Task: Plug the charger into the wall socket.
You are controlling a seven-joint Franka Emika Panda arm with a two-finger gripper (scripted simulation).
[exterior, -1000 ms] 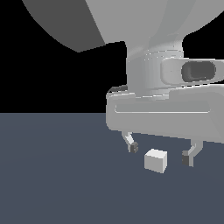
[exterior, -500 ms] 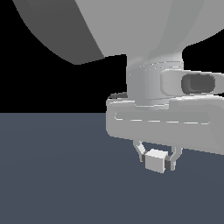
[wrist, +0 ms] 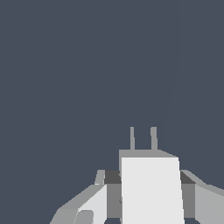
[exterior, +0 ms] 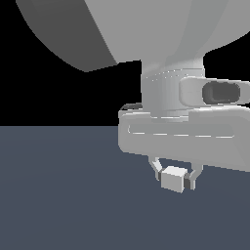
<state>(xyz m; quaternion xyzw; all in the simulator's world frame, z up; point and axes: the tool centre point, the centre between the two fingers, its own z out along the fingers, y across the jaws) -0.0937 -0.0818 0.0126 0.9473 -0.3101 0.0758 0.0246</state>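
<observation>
Clamped on the charger (exterior: 174, 178), the pincer (exterior: 175, 179) is best kept level, so that both prongs (wrist: 143, 138) are aimed squarely; no socket is seen.

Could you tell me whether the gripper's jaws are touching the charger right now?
Touching. In the exterior view the gripper has its jaws pressed against both sides of the charger, no gap visible.

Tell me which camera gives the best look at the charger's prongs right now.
The wrist view: the charger fills the foreground between the jaws, and its two prongs stand out thin and parallel against the dark floor. The exterior view shows only the charger's small pale body clamped in the gripper; no prongs are discernible there.
</observation>
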